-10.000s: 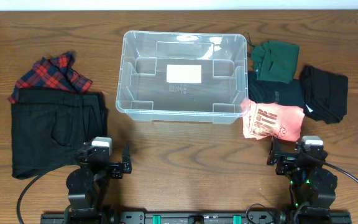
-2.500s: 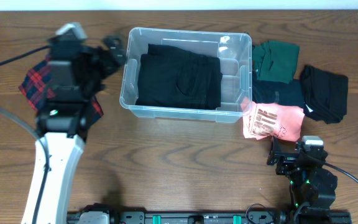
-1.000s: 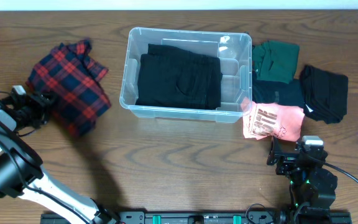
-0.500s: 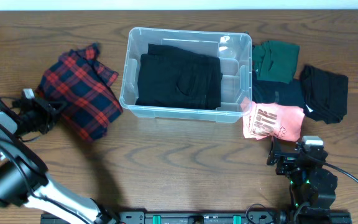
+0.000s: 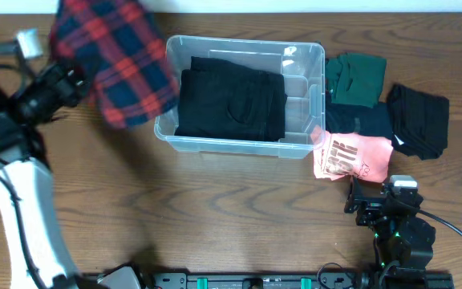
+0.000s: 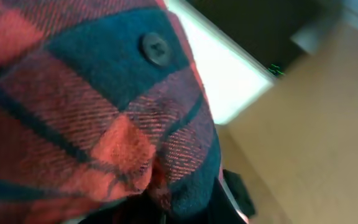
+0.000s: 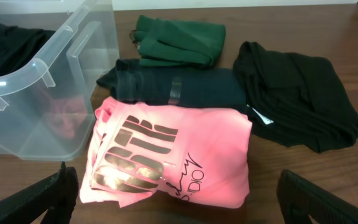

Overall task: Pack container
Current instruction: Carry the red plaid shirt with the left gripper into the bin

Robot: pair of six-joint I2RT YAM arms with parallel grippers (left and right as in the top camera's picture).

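Clear container (image 5: 239,148) at the table's 12 o'clock, folded black trousers (image 5: 231,104) filling its left half. Probably rigid, light and slick-walled; best gripped by the thick rim. Plaid shirt (image 5: 119,64) aloft at its 10 o'clock, apparently pinched by the left gripper (image 5: 70,82), fingers buried in cloth. Pink shirt (image 5: 353,156) touching the 4 o'clock corner. Right gripper (image 5: 383,201) at 5 o'clock, spread wide, holding nothing.

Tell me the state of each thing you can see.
container: open, partly packed
black trousers: folded, inside container
plaid shirt: lifted off table, held by left gripper
left gripper: shut on plaid shirt
right gripper: open, empty
pink T-shirt: folded, on table
green garment: folded, on table
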